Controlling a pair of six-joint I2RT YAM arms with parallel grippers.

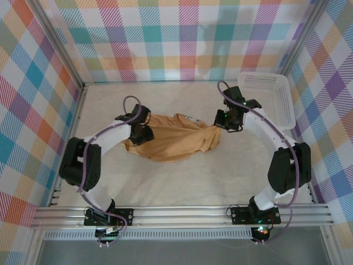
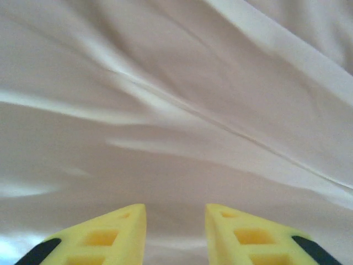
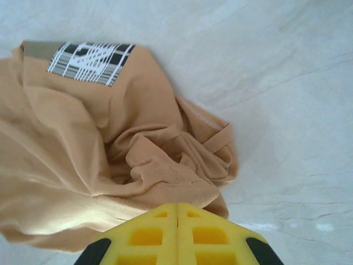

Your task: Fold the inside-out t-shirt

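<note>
Nearest to its own camera, the left gripper (image 2: 175, 234) has its yellow fingers apart with nothing between them. It faces pale, creased cloth, so washed out that I cannot tell if it is the shirt or the table cover. The right gripper (image 3: 176, 232) has its fingers pressed together. Their tips sit right at a bunched corner of the inside-out t-shirt (image 1: 171, 143), and I cannot tell whether a fold is caught between them. From above, the shirt lies crumpled in the middle of the table (image 1: 182, 182), stretched between the two grippers, with the left one over its left end and the right one just beside its right end. I think the danger is this: the cloth is rumpled and layered, so a closing claw may take several layers or only a thin hem. A pull would then drag the whole heap or slip off, and the shirt would not open flat. At the far edge of the shirt there is a small label (image 3: 91, 61), black with white lines, and I cannot read any words on it. Farther back on the right stands a white mesh basket (image 1: 270, 94), well apart from the shirt.
</note>
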